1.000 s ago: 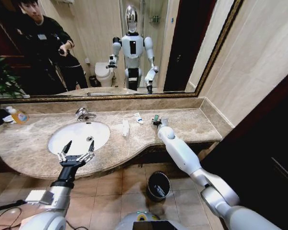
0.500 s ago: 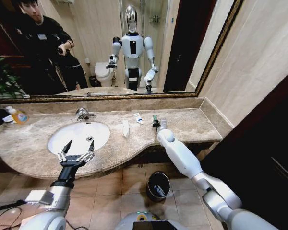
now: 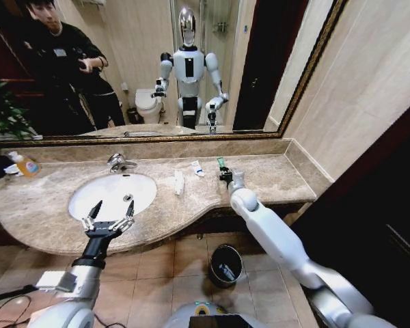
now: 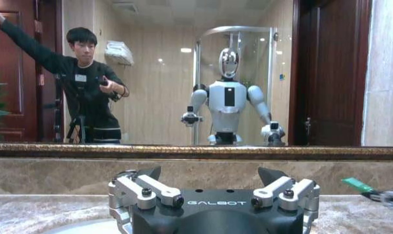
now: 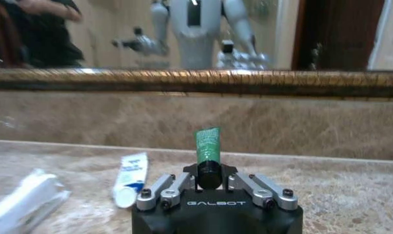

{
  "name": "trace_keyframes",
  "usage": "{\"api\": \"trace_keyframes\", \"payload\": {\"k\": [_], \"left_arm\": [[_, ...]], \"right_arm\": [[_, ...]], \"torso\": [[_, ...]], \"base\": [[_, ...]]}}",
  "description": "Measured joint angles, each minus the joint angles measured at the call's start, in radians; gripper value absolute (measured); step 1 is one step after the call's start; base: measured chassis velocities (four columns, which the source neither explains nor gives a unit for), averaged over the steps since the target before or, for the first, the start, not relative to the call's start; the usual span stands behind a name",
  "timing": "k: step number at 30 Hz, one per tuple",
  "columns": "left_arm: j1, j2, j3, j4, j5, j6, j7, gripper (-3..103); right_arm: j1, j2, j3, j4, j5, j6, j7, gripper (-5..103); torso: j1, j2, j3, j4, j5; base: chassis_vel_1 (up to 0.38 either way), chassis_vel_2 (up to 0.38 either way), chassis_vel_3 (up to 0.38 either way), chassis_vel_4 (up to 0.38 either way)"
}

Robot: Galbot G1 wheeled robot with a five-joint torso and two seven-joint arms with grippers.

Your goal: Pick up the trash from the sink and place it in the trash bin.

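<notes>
Marble counter [image 3: 273, 179] — above it the right pincer [image 5: 209, 181] is clamped on a small green tube [image 5: 207, 145], pointing forward from its fingers; left pincer [image 3: 108, 219] spread wide by the sink [image 3: 82, 198].

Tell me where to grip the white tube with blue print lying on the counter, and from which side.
Grip the white tube with blue print across the middle of its flat body, coming straight down from above. It lies flat on the marble counter, apart from the white sachet, so top-down access looks open. The right gripper is shut on the green tube.
</notes>
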Motion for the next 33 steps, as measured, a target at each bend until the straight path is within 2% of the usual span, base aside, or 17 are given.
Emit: {"api": "trace_keyframes", "payload": {"k": [2,3,5,11,18,20,21,28,33], "left_arm": [[0.000,0.000,0.000,0.000,0.000,0.000,0.000,100],[0.000,0.000,0.000,0.000,0.000,0.000,0.000,100],[0.000,0.000,0.000,0.000,0.000,0.000,0.000,100],[0.000,0.000,0.000,0.000,0.000,0.000,0.000,100],[0.000,0.000,0.000,0.000,0.000,0.000,0.000,100],[0.000,0.000,0.000,0.000,0.000,0.000,0.000,100],[0.000,0.000,0.000,0.000,0.000,0.000,0.000,100],[0.000,0.000,0.000,0.000,0.000,0.000,0.000,100],[0.000,0.000,0.000,0.000,0.000,0.000,0.000,100]], "right_arm": [[-0.081,-0.051,0.031,0.077,-0.002,0.035,-0.071,21],[-0.081,-0.051,0.031,0.077,-0.002,0.035,-0.071,21],[-0.177,-0.106,0.065,0.168,-0.002,0.062,-0.129,21],[-0.330,-0.159,0.099,0.305,-0.011,0.096,-0.139,21],[-0.492,-0.135,0.176,0.354,-0.033,0.111,-0.134,21],[-0.590,-0.114,0.218,0.364,-0.060,0.139,-0.146,21],[-0.590,-0.114,0.218,0.364,-0.060,0.139,-0.146,21],[-0.766,-0.079,0.292,0.323,-0.129,0.239,-0.240,21],[-0.806,-0.059,0.295,0.251,-0.159,0.314,-0.268,21]], "torso": [[0.000,0.000,0.000,0.0000,0.0002],[0.000,0.000,0.000,0.0000,0.0002],[0.000,0.000,0.000,-0.0003,0.0000],[0.000,0.000,0.000,0.0000,0.0000],[0.000,0.000,0.000,0.0000,0.0002],[0.000,0.000,0.000,-0.0001,0.0002],[0.000,0.000,0.000,-0.0001,0.0002],[0.000,0.000,0.000,-0.0001,-0.0001],[0.000,0.000,0.000,-0.0001,-0.0003]], "base": [[0.000,0.000,0.000,0.000],[0.000,0.000,0.000,0.000],[0.000,0.000,0.000,0.000],[0.000,0.000,0.000,0.000],[0.000,0.000,0.000,0.000],[0.000,0.000,0.000,0.000],[0.000,0.000,0.000,0.000],[0.000,0.000,0.000,0.000],[0.000,0.000,0.000,0.000]]}}
